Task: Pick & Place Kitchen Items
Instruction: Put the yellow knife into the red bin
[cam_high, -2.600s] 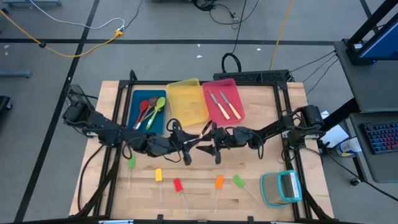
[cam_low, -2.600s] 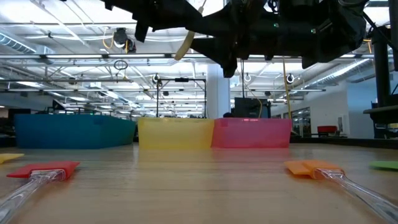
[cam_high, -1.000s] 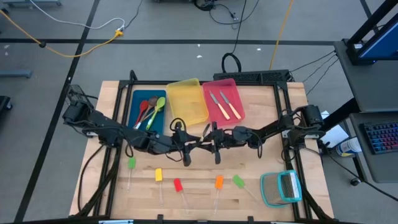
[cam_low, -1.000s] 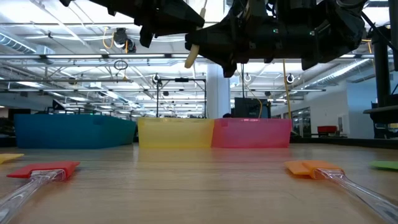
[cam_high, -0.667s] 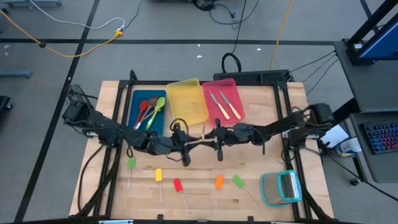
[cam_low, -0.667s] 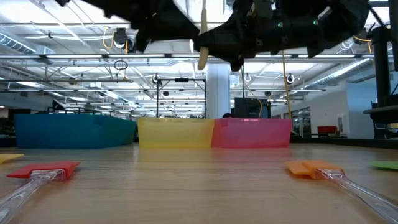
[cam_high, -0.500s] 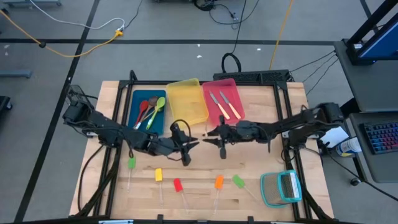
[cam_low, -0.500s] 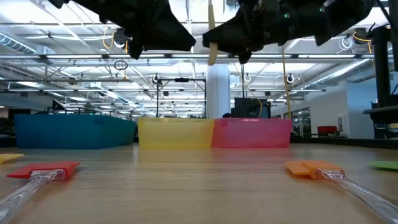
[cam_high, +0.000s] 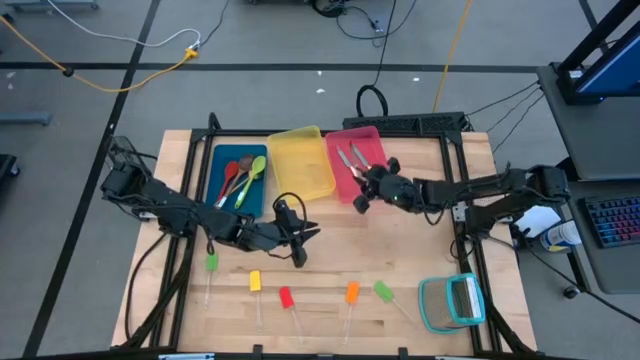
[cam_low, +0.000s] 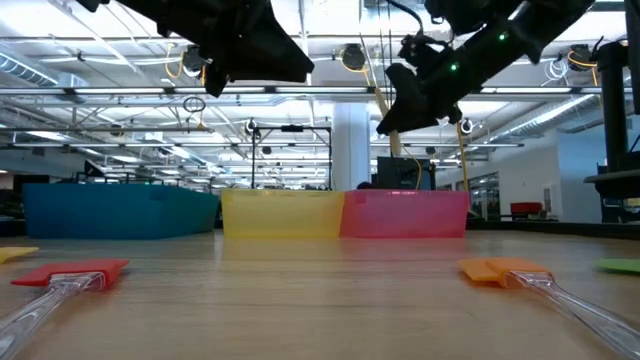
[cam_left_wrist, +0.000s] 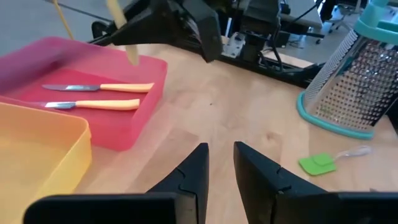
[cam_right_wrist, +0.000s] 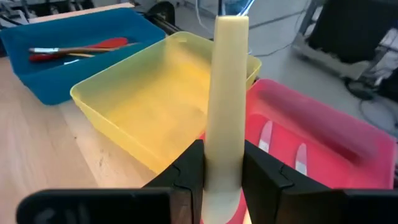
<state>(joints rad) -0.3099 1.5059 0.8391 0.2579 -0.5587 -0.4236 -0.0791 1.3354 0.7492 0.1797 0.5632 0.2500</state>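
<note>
My right gripper (cam_high: 361, 194) is shut on a knife with a pale yellow handle (cam_right_wrist: 227, 81), above the near edge of the pink bin (cam_high: 340, 140). Two more yellow-handled knives (cam_high: 360, 168) lie in that bin. Red, green and brown spoons (cam_high: 240, 178) lie in the blue bin (cam_high: 215, 165). Several clear-handled sticks lie on the near table, among them green (cam_high: 212, 262), red (cam_high: 286, 297) and orange (cam_high: 352, 292) heads. My left gripper (cam_high: 301, 236) hovers over the table's middle, open by a narrow gap (cam_left_wrist: 221, 163) and empty. My right gripper pinches the knife's pale yellow handle (cam_right_wrist: 224, 140) between its two fingers. It comes from the table's right. The handle's free end sticks out past the fingertips and slants down in the low view (cam_low: 385, 125). The blade is in view above the handle. The knife is lifted clear.
The yellow bin (cam_high: 300, 162) stands between the blue and pink bins at the far side. A teal-framed grater (cam_high: 452, 302) stands at the near right. A second green-headed stick (cam_high: 383, 291) lies beside it.
Both grippers were together at the knife over the table's middle. My right gripper has gone toward the far right, to the pink bin, carrying the knife away from my left gripper. The knife stays lifted. My left gripper has stayed in place.
</note>
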